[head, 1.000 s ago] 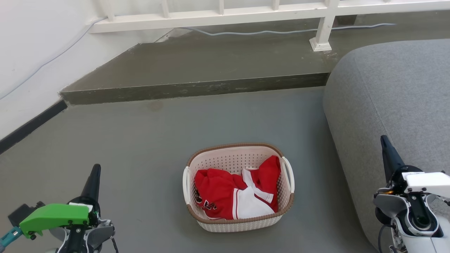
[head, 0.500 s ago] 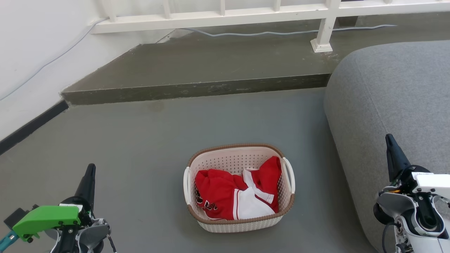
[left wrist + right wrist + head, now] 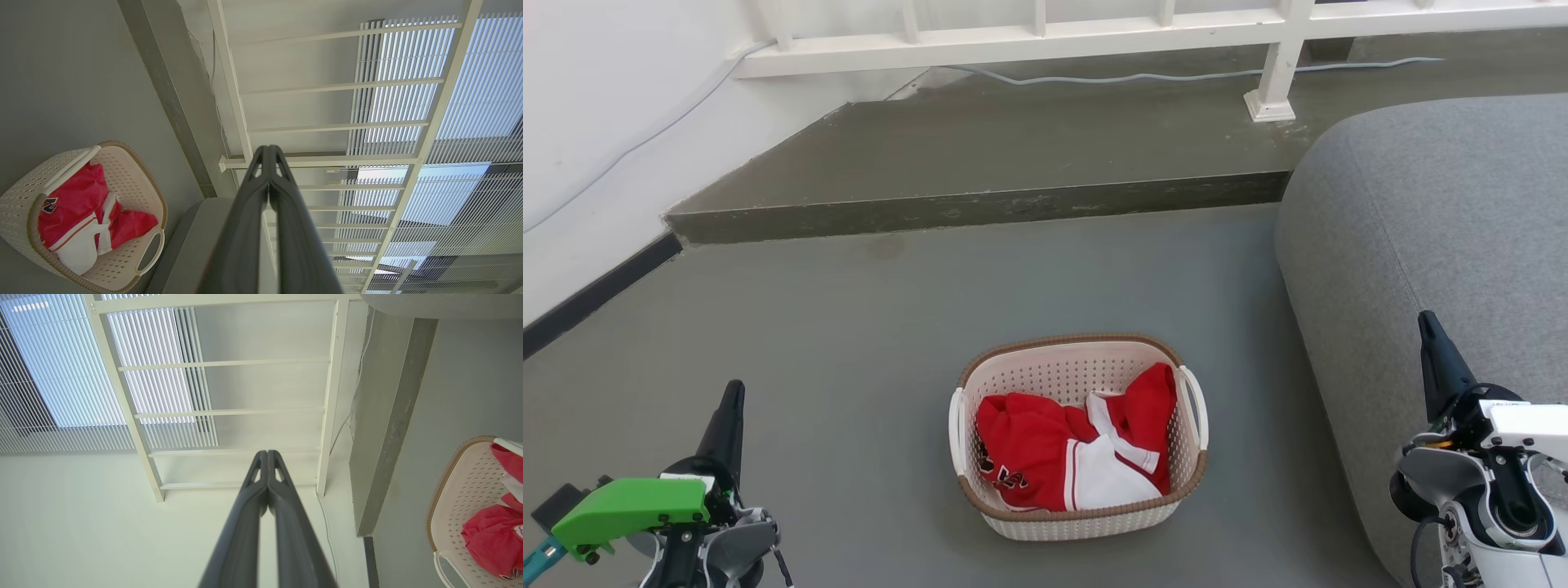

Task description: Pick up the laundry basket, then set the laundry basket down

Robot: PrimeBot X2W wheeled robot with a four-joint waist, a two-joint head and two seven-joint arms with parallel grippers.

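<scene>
The laundry basket sits upright on the grey floor, at 6 o'clock of centre in the head view, and holds a red and white garment. My left gripper stands well apart at its 9 o'clock, jaws pressed together and holding nothing. My right gripper stands at its 2 o'clock, in front of the grey sofa, jaws likewise closed and empty. A raised step lies at the basket's 12 o'clock.
</scene>
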